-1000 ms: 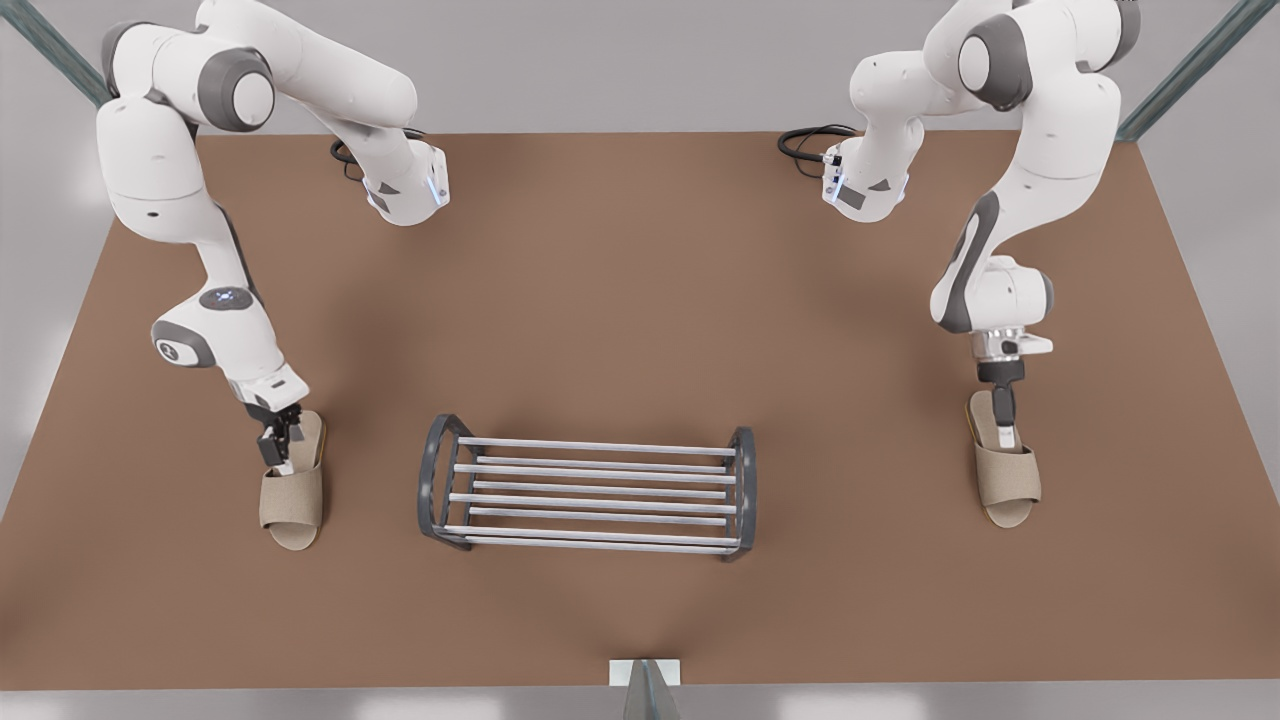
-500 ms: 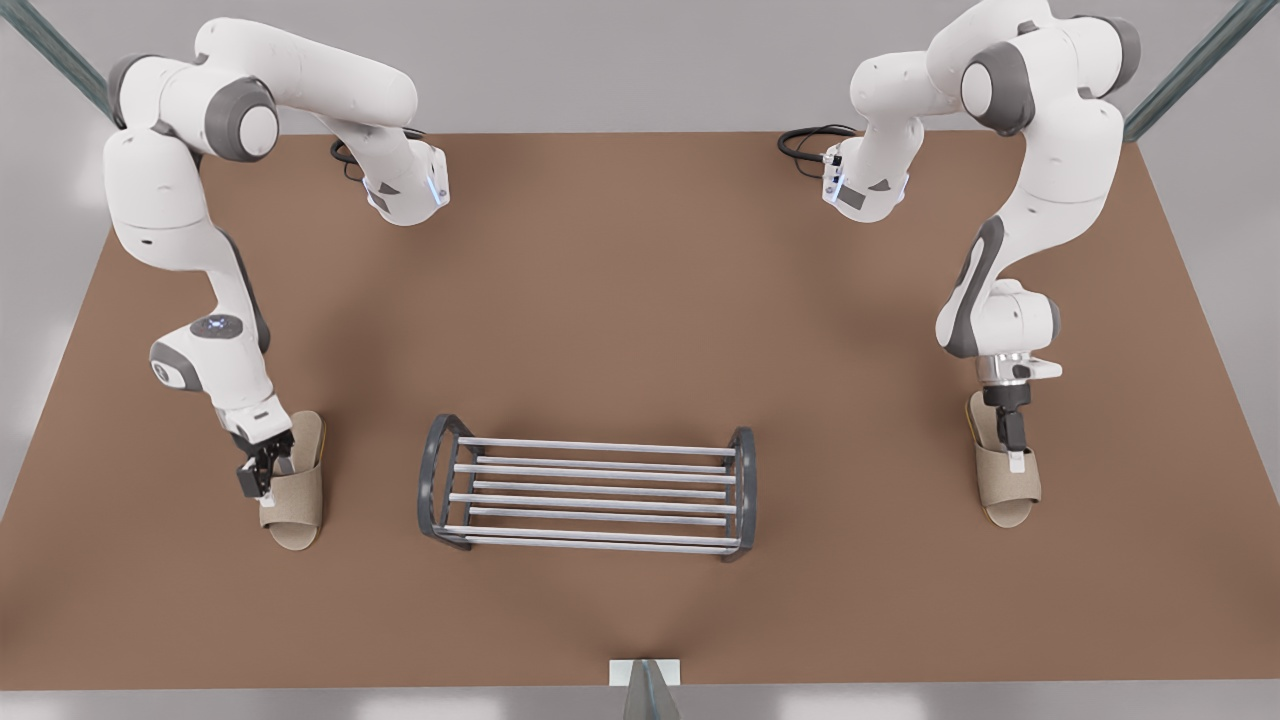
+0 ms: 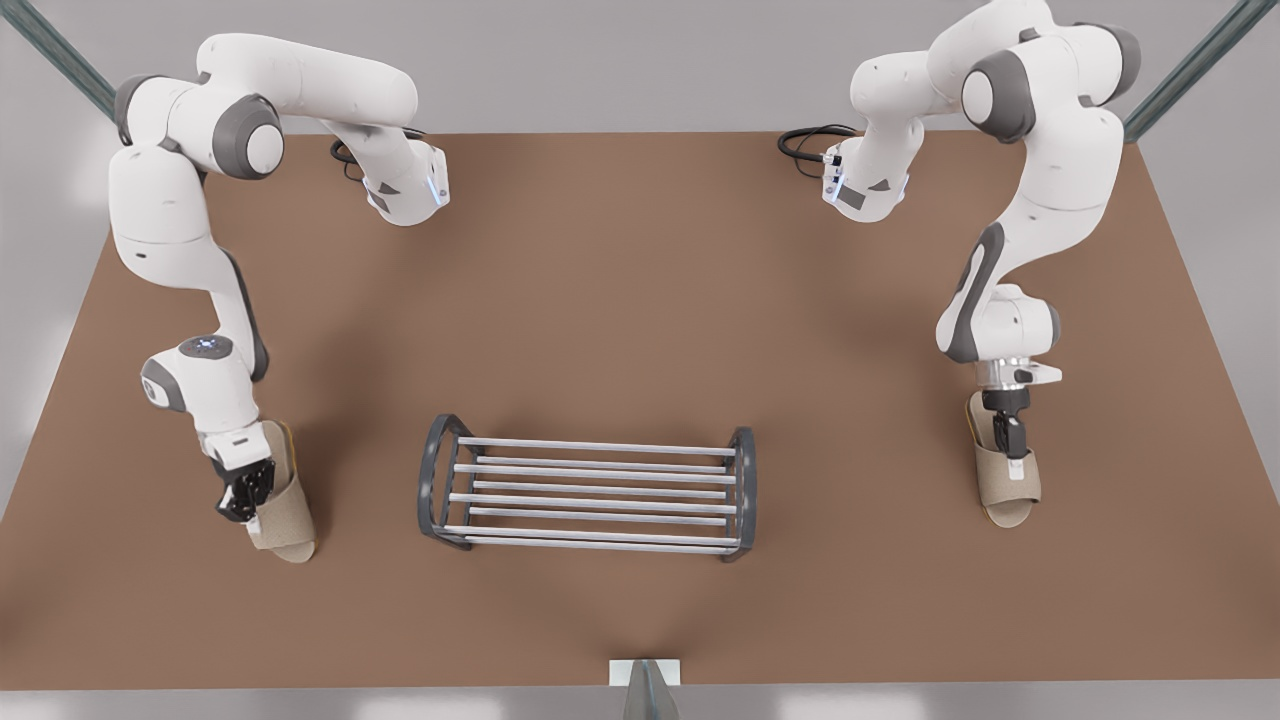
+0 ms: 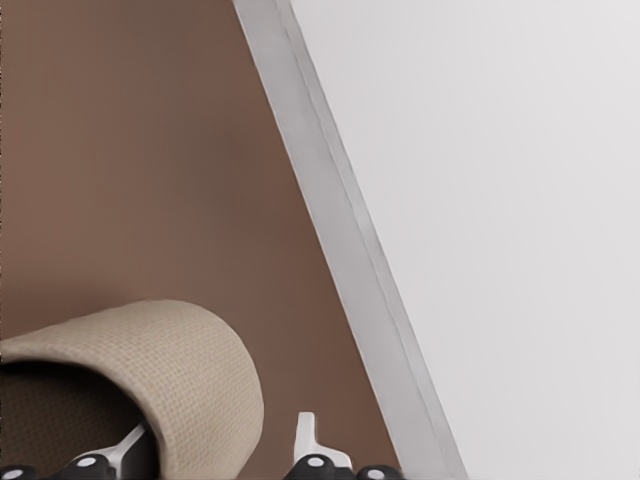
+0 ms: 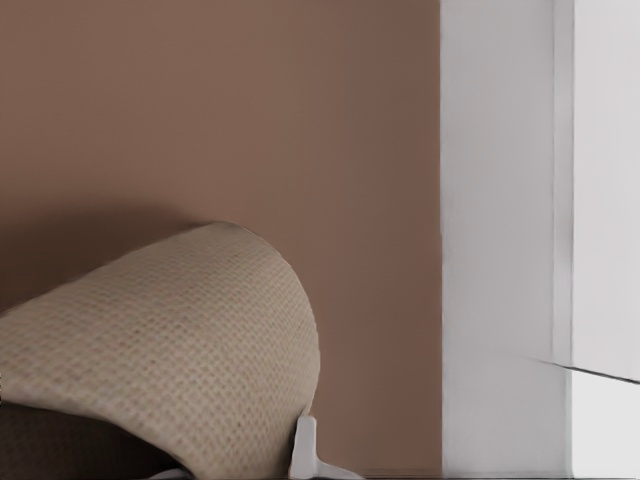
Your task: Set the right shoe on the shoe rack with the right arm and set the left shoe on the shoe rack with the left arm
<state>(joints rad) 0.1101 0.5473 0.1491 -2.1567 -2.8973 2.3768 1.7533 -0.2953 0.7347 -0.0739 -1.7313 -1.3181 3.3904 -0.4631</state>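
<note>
- Two beige woven open-toe slippers, one at the front view's left, one at its right.
- One low dark-grey metal rack with silver bars.
- Two white robot arms.

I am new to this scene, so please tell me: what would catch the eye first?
First the dark shoe rack with silver bars, standing mid-table between two beige slippers. At the front view's left, one gripper has its open fingers astride a tilted slipper's strap; at the right, the other gripper reaches into the flat-lying slipper.
</note>
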